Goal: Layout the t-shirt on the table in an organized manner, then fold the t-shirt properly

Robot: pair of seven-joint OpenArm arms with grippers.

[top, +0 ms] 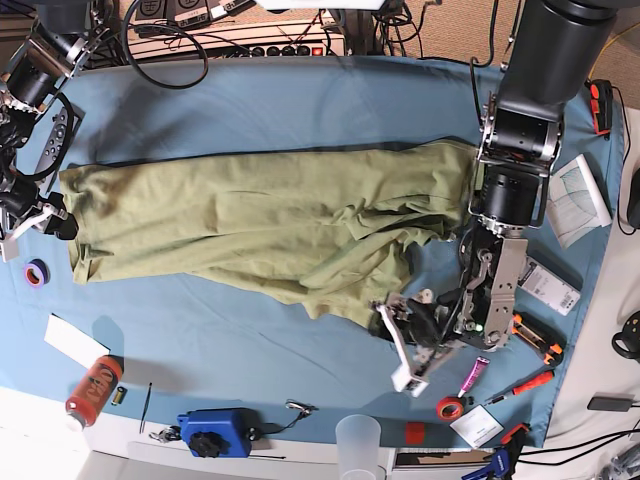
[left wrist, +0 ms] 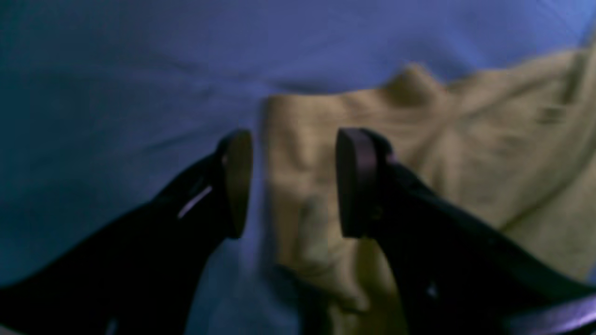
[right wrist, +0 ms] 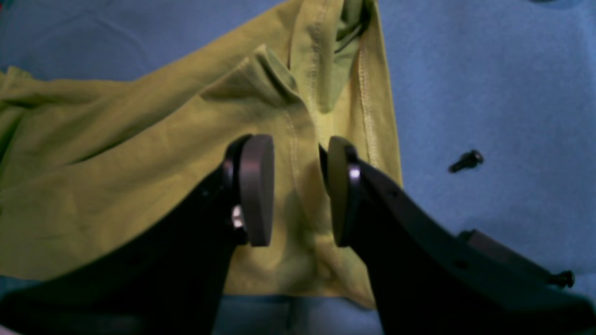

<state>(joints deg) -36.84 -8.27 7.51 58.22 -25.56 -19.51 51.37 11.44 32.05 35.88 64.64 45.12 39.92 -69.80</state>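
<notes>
On the table: the table (top: 300, 100), under its light-blue cloth, carries the t-shirt (top: 260, 220), stretched lengthwise across the middle, well clear of the tools along the near edge.
Left gripper: the left gripper (left wrist: 293, 181) hangs over a lower corner of the shirt with its jaws apart and nothing between them; the cloth lies slack beneath.
Right gripper: the right gripper (right wrist: 298, 190) stands over the hemmed edge at the opposite end, jaws apart, cloth below and not pinched.
Why so placed: one gripper sits at each end, probably to pull the shirt flat before folding.
Shirt's look: olive-green and plain; flat along the far edge, bunched and creased toward the left arm's end.
Stage: layout looks unfinished; no fold is made yet.
Stray item: a small dark screw (right wrist: 465, 160) lies on the cloth beside the shirt.
</notes>
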